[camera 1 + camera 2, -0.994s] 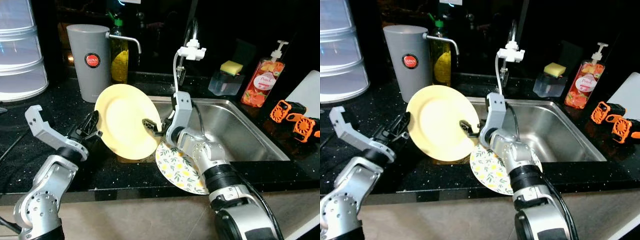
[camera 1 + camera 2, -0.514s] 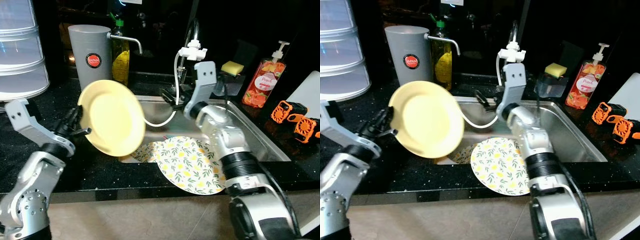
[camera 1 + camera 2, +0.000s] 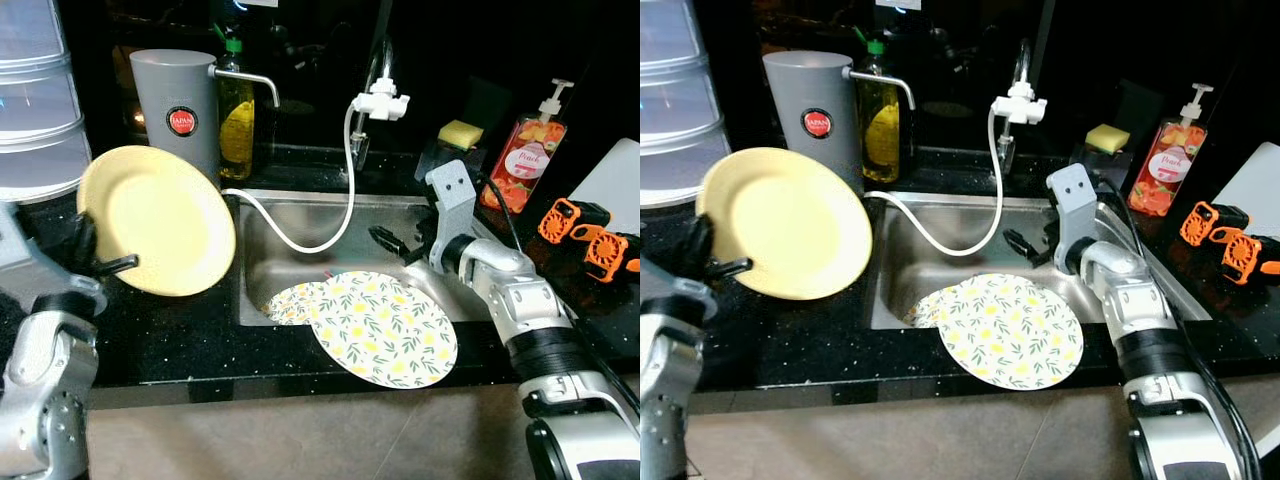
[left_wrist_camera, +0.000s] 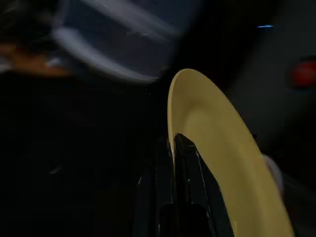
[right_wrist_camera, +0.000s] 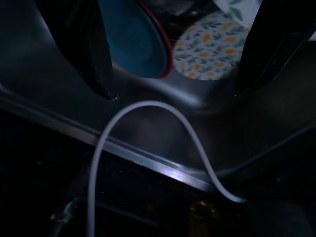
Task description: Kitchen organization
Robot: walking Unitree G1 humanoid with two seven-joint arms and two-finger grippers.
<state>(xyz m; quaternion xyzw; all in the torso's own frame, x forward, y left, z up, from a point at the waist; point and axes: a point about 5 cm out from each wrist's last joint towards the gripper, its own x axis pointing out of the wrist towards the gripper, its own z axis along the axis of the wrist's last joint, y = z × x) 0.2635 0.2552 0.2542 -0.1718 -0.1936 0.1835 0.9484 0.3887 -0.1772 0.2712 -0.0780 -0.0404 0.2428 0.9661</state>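
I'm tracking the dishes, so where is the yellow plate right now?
The yellow plate is tilted up over the counter left of the sink, gripped at its edge by the left gripper, just in front of the grey dispenser.

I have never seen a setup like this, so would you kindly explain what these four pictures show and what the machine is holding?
This is a humanoid robot at a kitchen sink. Two pictures come from cameras in its head, looking down; the other two from a camera on each wrist. Its left tool pinches the rim of a yellow plate, held tilted above the black counter. Its right tool hangs open over the basin. A floral plate rests on the sink's front edge. Behind stand a grey dispenser, a faucet with a white hose, a sponge and a soap bottle.
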